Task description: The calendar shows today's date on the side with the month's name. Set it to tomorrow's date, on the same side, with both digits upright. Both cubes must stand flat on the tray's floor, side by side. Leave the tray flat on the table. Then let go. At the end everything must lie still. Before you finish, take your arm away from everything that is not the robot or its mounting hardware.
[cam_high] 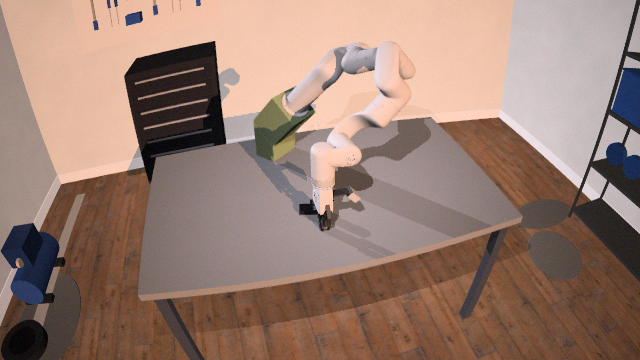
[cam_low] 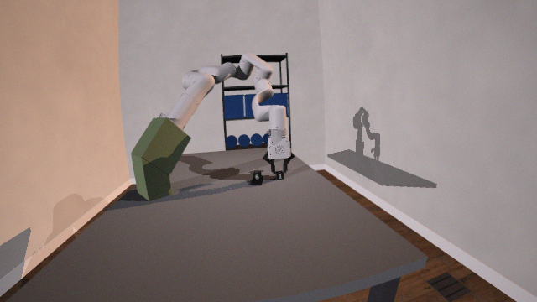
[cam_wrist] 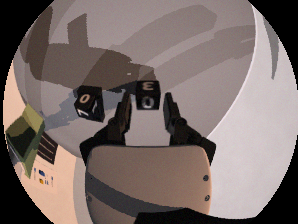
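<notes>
Two small black cubes with white digits lie on the grey table (cam_high: 225, 240) (cam_low: 235, 235). One cube (cam_high: 325, 227) (cam_low: 279, 176) (cam_wrist: 148, 86) shows a 3 and a 0 in the wrist view and sits right at my fingertips. My gripper (cam_high: 325, 220) (cam_low: 277, 171) (cam_wrist: 147, 100) points straight down over it, half open, with a finger on each side of its near edge and not pressing on it. The other cube (cam_high: 306, 209) (cam_low: 257, 178) (cam_wrist: 89, 102) lies apart to one side, showing a 0 and a 7. A small pale and dark thing behind the arm may be the tray; it is too small to tell.
The arm's green base block (cam_high: 275, 127) (cam_low: 157, 157) (cam_wrist: 22, 132) stands at the table's back edge. A black drawer cabinet (cam_high: 175, 100) stands behind the table. A shelf rack with blue things (cam_high: 620, 150) (cam_low: 256, 109) stands off to one side.
</notes>
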Tool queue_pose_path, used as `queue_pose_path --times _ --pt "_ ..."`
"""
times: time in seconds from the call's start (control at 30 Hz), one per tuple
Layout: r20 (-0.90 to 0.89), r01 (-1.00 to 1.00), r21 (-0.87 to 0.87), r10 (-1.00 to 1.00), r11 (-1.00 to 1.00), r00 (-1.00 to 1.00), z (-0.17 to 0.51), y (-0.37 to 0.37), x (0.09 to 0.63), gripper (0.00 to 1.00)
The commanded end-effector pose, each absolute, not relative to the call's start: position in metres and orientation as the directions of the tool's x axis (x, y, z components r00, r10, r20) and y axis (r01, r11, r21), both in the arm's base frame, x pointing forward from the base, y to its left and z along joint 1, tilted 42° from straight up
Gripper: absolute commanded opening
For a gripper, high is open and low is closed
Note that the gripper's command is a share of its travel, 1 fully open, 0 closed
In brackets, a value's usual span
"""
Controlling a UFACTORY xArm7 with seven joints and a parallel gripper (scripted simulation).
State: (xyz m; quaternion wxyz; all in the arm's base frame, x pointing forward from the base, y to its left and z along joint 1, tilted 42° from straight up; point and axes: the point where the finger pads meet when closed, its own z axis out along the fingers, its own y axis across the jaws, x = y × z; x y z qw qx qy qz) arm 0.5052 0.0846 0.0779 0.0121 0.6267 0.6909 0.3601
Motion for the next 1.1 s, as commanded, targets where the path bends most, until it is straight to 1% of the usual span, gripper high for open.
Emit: queue_pose_path --times 0.0,0.37,1.07 --pt "0.435 0.856 0.515 0.875 -0.048 -0.212 0.074 0.086 0.509 0.49" --pt "0.435 0.856 0.515 0.875 -0.048 -0.212 0.061 0.095 0.518 0.49" --pt "0.435 0.856 0.515 0.875 -0.048 -0.212 0.060 0.095 0.518 0.49"
